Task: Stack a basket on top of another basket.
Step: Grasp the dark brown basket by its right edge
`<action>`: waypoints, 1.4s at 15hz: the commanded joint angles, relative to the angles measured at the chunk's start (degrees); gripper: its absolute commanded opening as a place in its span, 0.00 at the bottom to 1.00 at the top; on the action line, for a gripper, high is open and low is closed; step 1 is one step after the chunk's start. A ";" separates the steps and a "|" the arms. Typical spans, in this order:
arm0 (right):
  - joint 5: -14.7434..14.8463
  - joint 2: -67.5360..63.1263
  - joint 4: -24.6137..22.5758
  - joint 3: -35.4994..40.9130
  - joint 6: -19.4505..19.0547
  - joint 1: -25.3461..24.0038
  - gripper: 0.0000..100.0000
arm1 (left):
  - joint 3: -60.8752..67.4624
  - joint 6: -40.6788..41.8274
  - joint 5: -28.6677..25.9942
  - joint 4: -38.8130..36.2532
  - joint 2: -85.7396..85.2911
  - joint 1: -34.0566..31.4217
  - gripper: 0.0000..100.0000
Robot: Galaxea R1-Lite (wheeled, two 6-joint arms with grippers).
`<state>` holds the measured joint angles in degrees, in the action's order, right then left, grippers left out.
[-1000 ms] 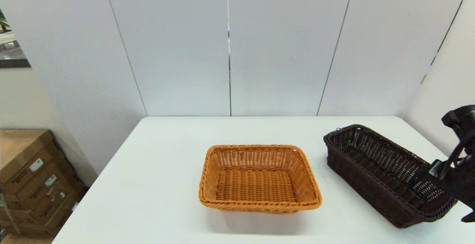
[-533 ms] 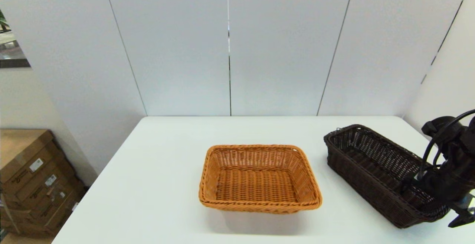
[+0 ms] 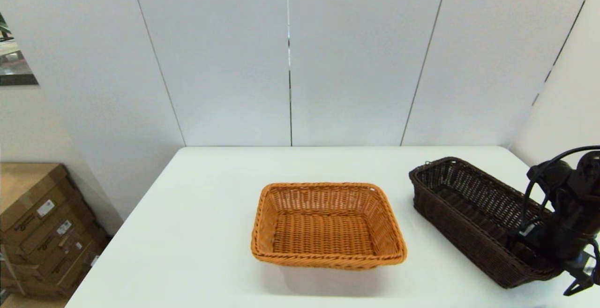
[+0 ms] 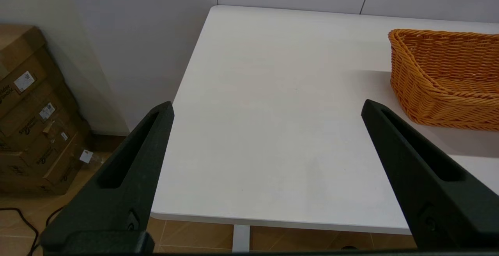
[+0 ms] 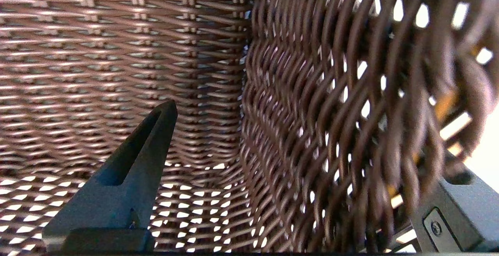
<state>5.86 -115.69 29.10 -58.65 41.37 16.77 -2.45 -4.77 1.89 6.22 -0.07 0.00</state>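
The dark brown basket lies at the table's right side, long axis running from far-left to near-right. My right gripper is lowered at its near end, open and straddling the end wall: in the right wrist view one finger is inside the basket, while the other is outside, mostly hidden by the weave. The orange-tan basket sits empty at the table's middle, apart from the dark one. My left gripper hangs open and empty over the table's left front, with the orange-tan basket off to one side.
The white table has walls close behind it and to the right. Stacked cardboard boxes stand on the floor beyond the table's left edge. The table's right edge runs close beside the dark basket.
My right arm has come down and a little leftward, setting its fingers over the dark basket's near end wall. Both baskets stay where they were.
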 commanded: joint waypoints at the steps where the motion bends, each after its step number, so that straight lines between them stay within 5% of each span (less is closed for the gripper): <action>1: 0.11 -1.03 0.17 -0.06 0.11 0.19 1.00 | -0.01 -0.07 0.04 0.02 -0.01 0.00 1.00; 6: 0.02 -0.85 0.26 -0.06 -0.15 0.19 1.00 | -0.01 -0.07 0.04 0.02 -0.01 0.00 1.00; 7: 0.02 -0.77 0.26 -0.06 -0.15 0.19 0.00 | -0.01 -0.07 0.04 0.02 -0.01 0.00 1.00; 18: -0.24 2.75 0.70 -0.77 0.29 0.19 0.00 | -0.01 -0.07 0.04 0.02 -0.01 -0.09 1.00; 21: -2.79 5.74 0.70 -0.68 0.37 0.19 0.00 | -0.01 -0.07 0.04 0.02 -0.01 0.00 1.00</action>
<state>4.18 -112.65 29.60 -59.43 41.42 16.99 -2.45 -4.74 1.93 6.22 -0.07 -0.02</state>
